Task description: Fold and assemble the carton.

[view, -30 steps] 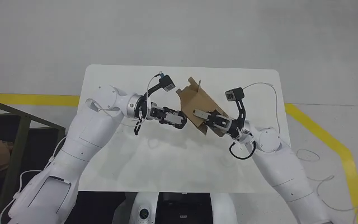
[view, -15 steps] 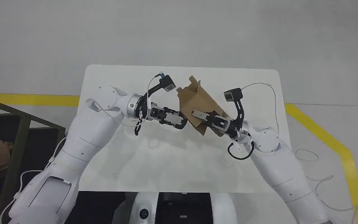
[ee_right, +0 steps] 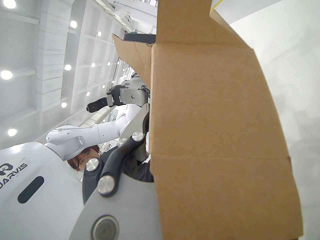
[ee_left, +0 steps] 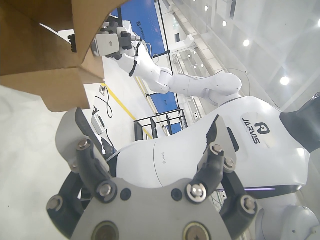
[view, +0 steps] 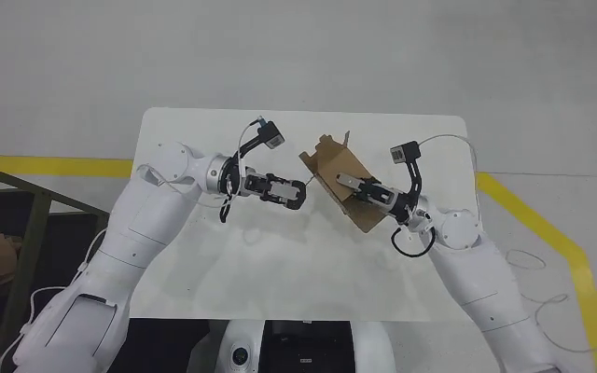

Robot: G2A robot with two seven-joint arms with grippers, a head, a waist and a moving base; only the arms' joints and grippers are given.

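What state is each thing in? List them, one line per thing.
brown cardboard carton: gripped by one wall, end flaps open and not folded shut.
left gripper: open, empty, close to the carton but not touching it.
right gripper: shut on a carton wall.

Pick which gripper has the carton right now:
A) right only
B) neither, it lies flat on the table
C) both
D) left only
A: the right gripper is clamped on the carton, while the left gripper is open and empty beside it.
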